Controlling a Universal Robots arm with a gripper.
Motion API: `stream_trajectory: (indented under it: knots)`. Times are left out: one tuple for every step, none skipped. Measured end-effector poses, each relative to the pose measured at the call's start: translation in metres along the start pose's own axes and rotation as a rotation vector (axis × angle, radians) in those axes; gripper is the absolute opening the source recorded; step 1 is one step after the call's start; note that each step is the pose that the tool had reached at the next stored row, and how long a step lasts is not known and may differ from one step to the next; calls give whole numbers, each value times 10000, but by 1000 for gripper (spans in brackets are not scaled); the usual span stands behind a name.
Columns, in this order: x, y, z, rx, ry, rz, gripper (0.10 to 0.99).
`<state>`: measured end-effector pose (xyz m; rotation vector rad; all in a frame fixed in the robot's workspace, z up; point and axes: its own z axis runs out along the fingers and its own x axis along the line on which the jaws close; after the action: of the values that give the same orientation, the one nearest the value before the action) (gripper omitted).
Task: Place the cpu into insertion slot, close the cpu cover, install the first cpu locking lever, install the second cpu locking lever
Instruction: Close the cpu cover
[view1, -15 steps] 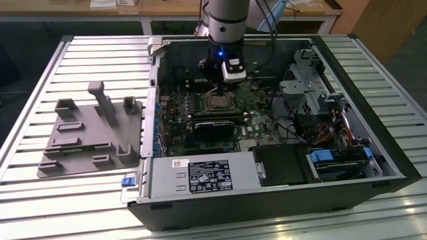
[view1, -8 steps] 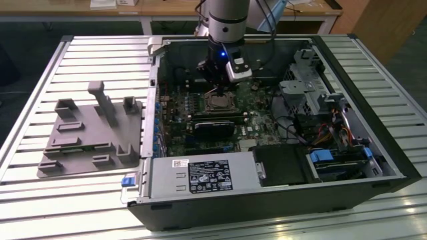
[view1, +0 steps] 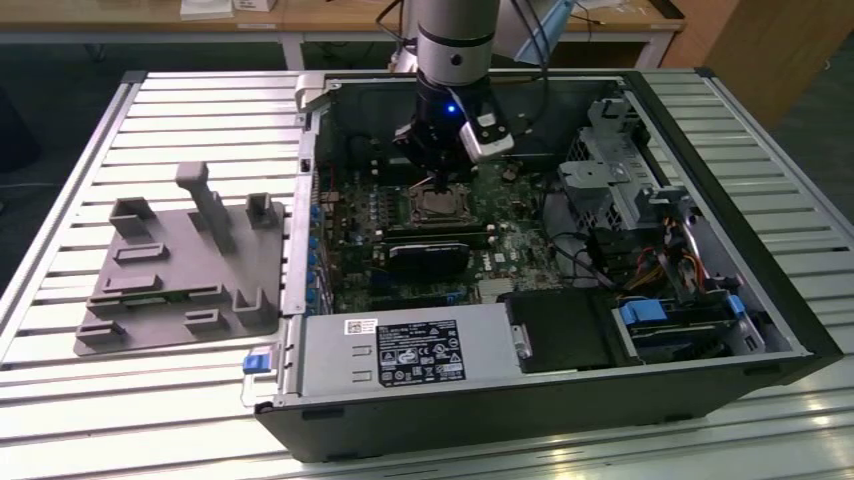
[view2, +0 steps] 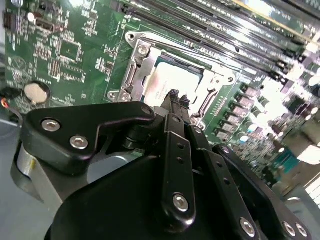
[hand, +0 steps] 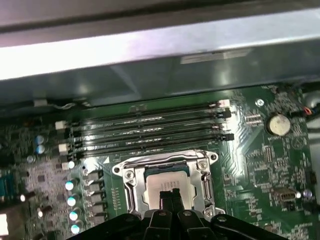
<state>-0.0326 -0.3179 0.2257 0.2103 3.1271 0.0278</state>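
Just beyond the tool, memory slots and the case wall block passage; the space above is open.

No legible txt. Black label & small white sticker on PSU: print too small. Marks on cpu blurred.

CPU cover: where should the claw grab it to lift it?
The cpu cover lies flat, its window filled by the cpu, so only the outer rim offers hold. Probably pinch the rim bar facing the memory slots, claw coming from above that side.
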Motion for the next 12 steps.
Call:
stream_trajectory:
  knots:
    - [0,0,0,11,0,-59,102]
    - [0,0,0,11,-1,-62,102]
    - [0,0,0,12,-1,-65,102]
    - [0,0,-1,14,-1,-75,102]
    - [0,-1,-4,17,1,-99,102]
    - [1,-1,-9,17,1,-127,102]
    - [0,0,-17,14,1,-154,102]
    - [0,0,-27,14,1,-180,102]
    - [0,0,-36,13,2,-203,102]
    - [0,0,-42,13,3,-223,102]
    - [0,1,-42,12,2,-233,102]
    - [0,1,-42,11,2,-234,102]
